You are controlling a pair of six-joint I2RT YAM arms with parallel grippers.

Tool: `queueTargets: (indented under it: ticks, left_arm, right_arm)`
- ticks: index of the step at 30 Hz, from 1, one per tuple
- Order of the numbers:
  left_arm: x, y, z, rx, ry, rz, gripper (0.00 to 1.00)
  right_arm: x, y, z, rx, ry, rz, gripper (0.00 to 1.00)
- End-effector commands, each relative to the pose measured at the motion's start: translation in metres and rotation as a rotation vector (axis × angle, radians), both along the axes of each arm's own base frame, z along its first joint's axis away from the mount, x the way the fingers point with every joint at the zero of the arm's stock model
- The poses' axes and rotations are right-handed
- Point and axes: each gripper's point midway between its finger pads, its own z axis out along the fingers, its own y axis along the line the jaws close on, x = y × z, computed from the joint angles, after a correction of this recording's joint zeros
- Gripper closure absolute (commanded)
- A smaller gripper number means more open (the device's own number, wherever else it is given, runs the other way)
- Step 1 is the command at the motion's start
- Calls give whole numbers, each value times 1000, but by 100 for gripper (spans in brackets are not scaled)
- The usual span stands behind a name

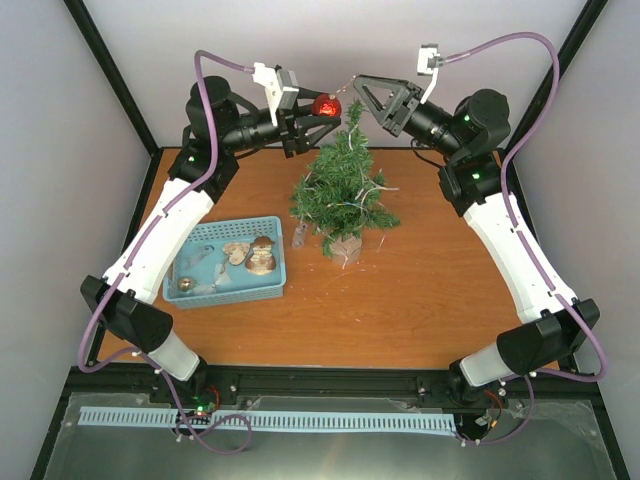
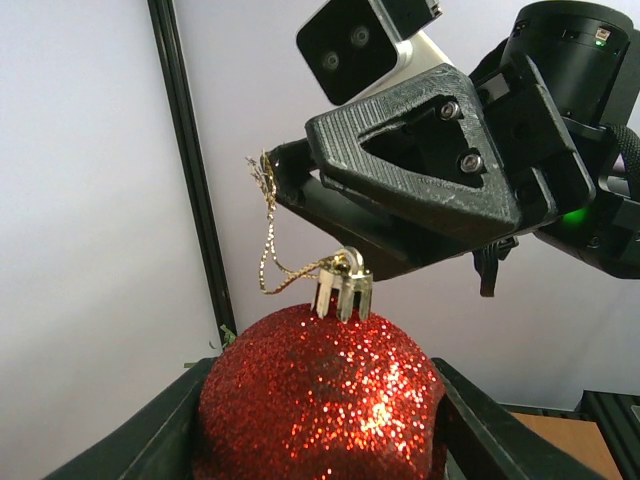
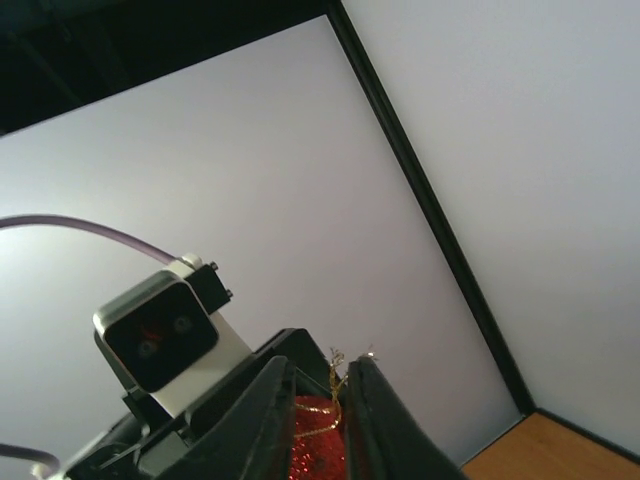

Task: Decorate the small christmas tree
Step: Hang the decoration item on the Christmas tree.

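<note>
Both arms reach high and meet above the small christmas tree (image 1: 345, 190). The left pincer (image 1: 312, 118) clamps a red glittery ball ornament (image 2: 320, 400). The right pincer (image 1: 358, 80) is still part open around its thin gold cord (image 2: 268, 240).

You're looking at a desk (image 1: 400, 300) with an orange-brown wood-look top. Plain pale grey panels box it in on three sides: back wall (image 1: 330, 40), left wall (image 1: 50, 200), right wall (image 1: 605, 220). Black frame posts (image 1: 110, 75) run up the corners where the panels meet, slanting outward in your top view. At the near edge a black rail (image 1: 330, 380) crosses the desk front. Just beyond it a pale slotted cable duct (image 1: 300, 421) lies on a dull metal sheet (image 1: 350, 458). Light is soft, even and whitish.
</note>
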Motion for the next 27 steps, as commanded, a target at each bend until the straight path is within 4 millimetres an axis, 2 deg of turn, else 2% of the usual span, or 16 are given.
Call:
queueTargets:
  ticks: [1, 3, 7, 11, 24, 27]
  left_arm:
    - [-9, -1, 15, -11, -52, -18, 60]
    - [-9, -1, 14, -9, -50, -19, 60]
    - [-9, -2, 14, -8, -51, -21, 60]
    - [-9, -1, 13, -4, -59, -19, 60]
    - [-10, -2, 12, 0, -57, -24, 60]
    - [-9, -2, 10, 2, -51, -23, 60]
  right_arm:
    - [-6, 3, 12, 12, -32, 13, 84]
    - [-3, 3, 10, 9, -25, 4, 83]
    - [3, 1, 6, -1, 0, -28, 71]
    - [5, 1, 5, 16, 14, -28, 67]
    - [8, 4, 9, 40, 22, -13, 70]
    - [7, 4, 10, 40, 13, -13, 83]
